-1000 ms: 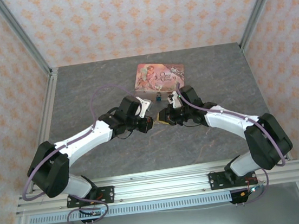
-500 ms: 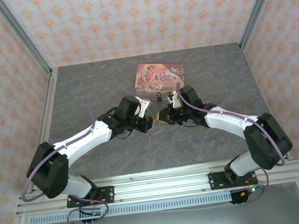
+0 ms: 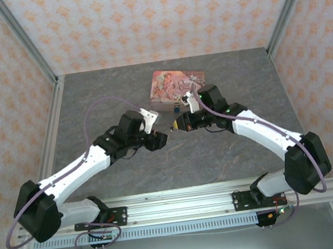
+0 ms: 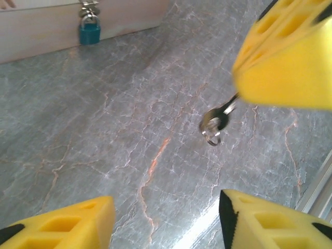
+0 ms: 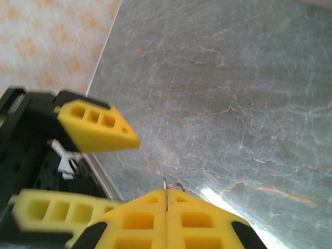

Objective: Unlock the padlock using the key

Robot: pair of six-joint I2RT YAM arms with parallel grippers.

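Pink and flat, the tin box lies by the far edge of the grey table, near the middle. Its lid is down, so what is inside cannot be seen. The little blue padlock hangs on the side of the tin that faces the arms. Its metal loop is hooked into a small catch.

From the top view the padlock is just a tiny dark speck. The left wrist view shows it clearly. That view also shows the key sticking out from the right gripper, with a ring on its end. The key is well apart from the padlock.

In the right wrist view the right gripper's yellow fingers are pressed tight together on the key, and a bit of the ring peeks up between them. The same view shows the left gripper from the side. It is spread wide with nothing in it.

Half a second ago the two grippers were right next to each other. Now the left arm has risen and moved a little to the left, and there is a gap between them. The right gripper has gone a little closer to the tin. The tin and the padlock have not moved.
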